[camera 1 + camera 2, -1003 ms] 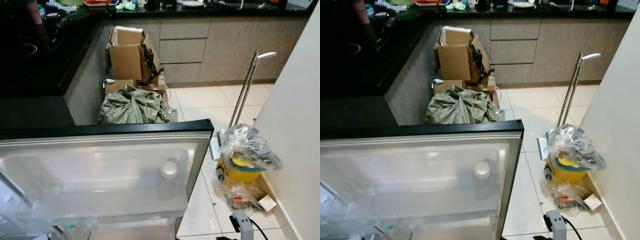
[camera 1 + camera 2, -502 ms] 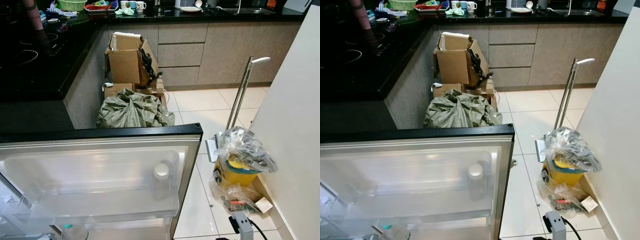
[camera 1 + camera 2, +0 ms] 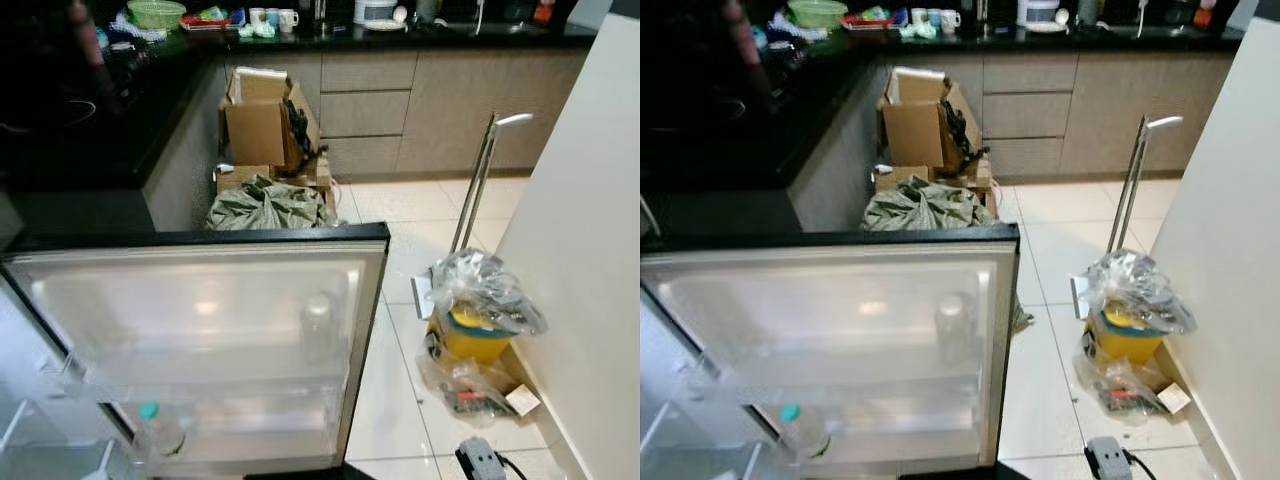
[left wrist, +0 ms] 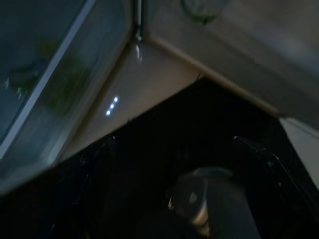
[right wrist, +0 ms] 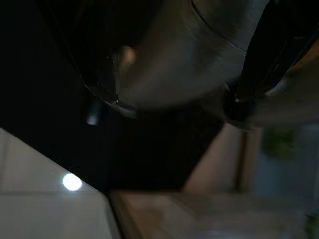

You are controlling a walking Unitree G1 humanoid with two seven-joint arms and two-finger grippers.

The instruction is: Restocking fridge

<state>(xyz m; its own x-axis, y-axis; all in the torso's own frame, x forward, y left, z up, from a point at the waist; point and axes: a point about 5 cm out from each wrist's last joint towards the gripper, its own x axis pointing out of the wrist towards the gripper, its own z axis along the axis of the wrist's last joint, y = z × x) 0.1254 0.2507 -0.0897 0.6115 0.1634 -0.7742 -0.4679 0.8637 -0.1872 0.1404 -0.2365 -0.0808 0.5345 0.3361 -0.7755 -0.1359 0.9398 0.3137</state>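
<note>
Left gripper [image 4: 174, 199]: seen in its dim wrist view, two black fingers [image 4: 264, 159] spread well apart, a grey, shiny rounded object between them; pale floor and a glass edge lie beyond.
Right gripper: its wrist view is dark and blurred; I cannot tell how the fingers stand.
Fridge door [image 3: 200, 300]: swung wide open in front of the robot, its inner side facing up toward the head camera.
Upper door shelf [image 3: 220, 375]: holds a clear bottle with a white cap [image 3: 317, 325], standing upright near the door's free edge.
Lower door shelf [image 3: 250, 440]: holds a bottle with a teal cap [image 3: 158, 430], toward the hinge side.
Floor beyond the door: green sack [image 3: 268, 205], cardboard boxes [image 3: 262, 120] behind it.
By the wall: yellow bucket [image 3: 472, 335] under a clear plastic bag.
</note>
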